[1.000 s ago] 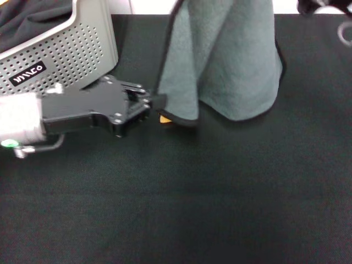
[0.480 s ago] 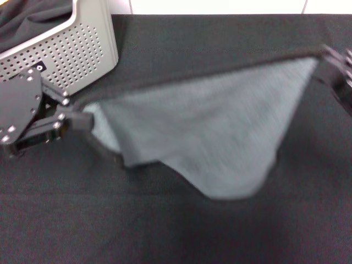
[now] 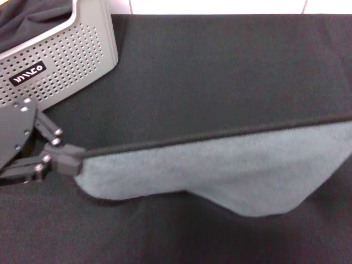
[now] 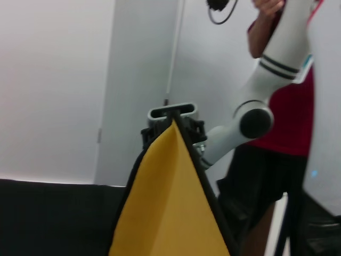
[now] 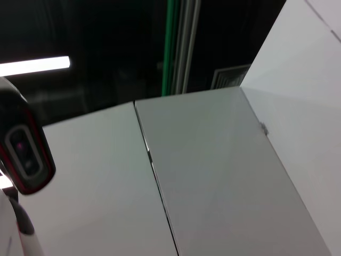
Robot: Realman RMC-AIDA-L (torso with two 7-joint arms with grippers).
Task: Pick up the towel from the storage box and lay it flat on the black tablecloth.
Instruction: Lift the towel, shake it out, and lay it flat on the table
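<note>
The towel (image 3: 220, 176) shows its grey-green side, with its black-stitched top edge pulled taut from left to right above the black tablecloth (image 3: 220, 71). Its lower part sags to a rounded corner near the cloth. My left gripper (image 3: 71, 161) is shut on the towel's left corner, in front of the storage box (image 3: 66, 60). The towel's right end runs off the head view's right edge. The left wrist view shows the towel's orange-yellow side (image 4: 170, 208) rising to a corner held by my right gripper (image 4: 173, 120) on its white arm.
The light grey perforated storage box stands at the far left with a plain black cloth (image 3: 33, 16) inside. A white wall edge runs behind the table. A person in a red shirt (image 4: 287, 128) stands beyond the right arm.
The towel went from hanging bunched to stretched wide between both grippers. It has come toward me, its left end raised. The left gripper moved left and nearer, and the right gripper left the head view.
</note>
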